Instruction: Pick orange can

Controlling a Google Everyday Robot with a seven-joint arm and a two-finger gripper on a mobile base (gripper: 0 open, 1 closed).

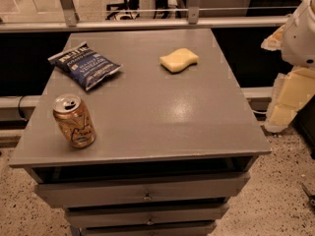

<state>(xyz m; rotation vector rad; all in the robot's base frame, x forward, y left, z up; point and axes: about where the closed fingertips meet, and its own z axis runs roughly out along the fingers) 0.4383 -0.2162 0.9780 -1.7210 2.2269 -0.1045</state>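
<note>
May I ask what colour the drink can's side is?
Orange-gold metal drink can with dark line drawing, camera view; gripper in view at right edge.

Orange-gold orange can (74,121), silver top, dark scribbled drawing. Blue chip bag (84,65), white lettering. Pale yellow sponge (178,60). Plain grey cabinet top (162,112). White-and-cream robot arm (301,33) at right edge, gripper in frame.

Blue chip bag (84,65): "VINEGAR" legible; other txt unreadable.
</note>
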